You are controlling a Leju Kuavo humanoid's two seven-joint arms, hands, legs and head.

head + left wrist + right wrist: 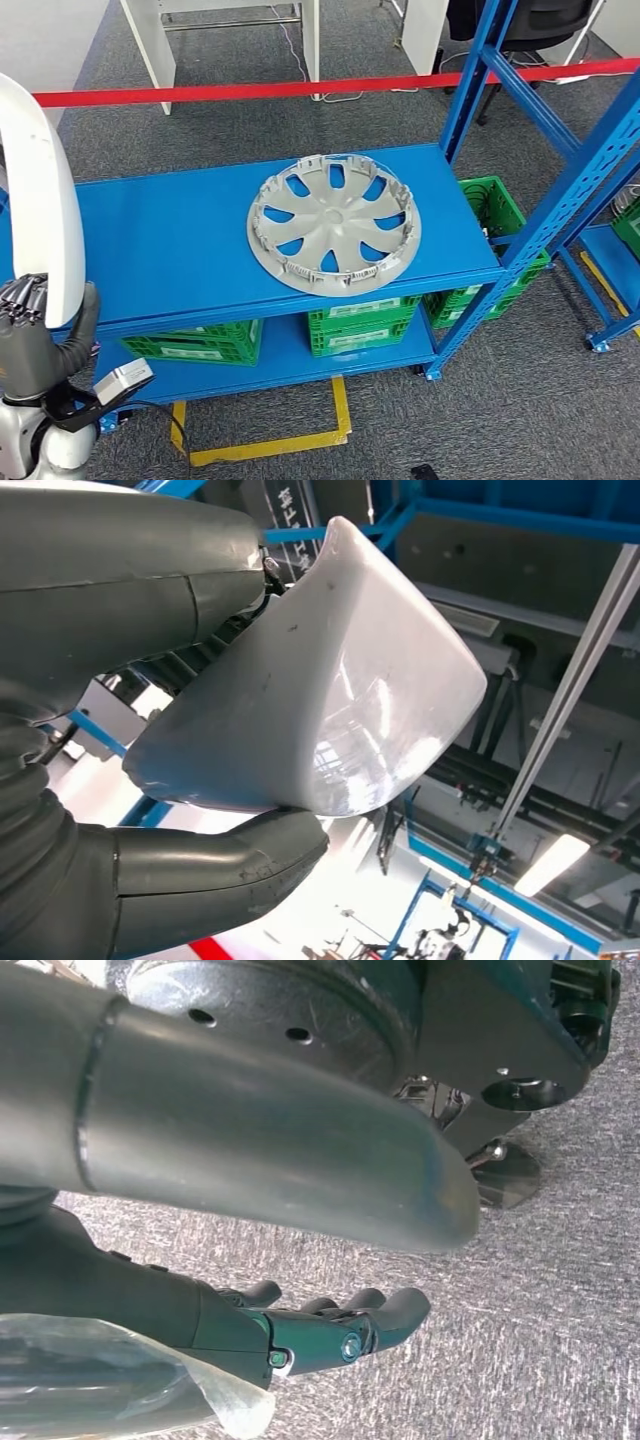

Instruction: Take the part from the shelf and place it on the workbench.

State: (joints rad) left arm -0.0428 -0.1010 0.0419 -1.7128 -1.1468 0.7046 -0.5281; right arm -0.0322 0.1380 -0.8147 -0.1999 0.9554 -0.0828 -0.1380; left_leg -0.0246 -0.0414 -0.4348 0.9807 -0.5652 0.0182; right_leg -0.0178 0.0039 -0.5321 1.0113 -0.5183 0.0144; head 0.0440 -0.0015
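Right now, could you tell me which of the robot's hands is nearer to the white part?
The left. The left hand grips the white part between thumb and fingers, raised beside the blue shelf. The right hand hangs over the grey carpet, fingers apart and holding nothing.

the left arm rises at the near left of the head view, its hand [30, 335] turned upward and gripping a white curved part [41, 190]. in the left wrist view the thick thumb and the fingers [219, 870] clamp that part from opposite sides. the right hand [302, 1330] hangs low, fingers extended, slightly curled and holding nothing.
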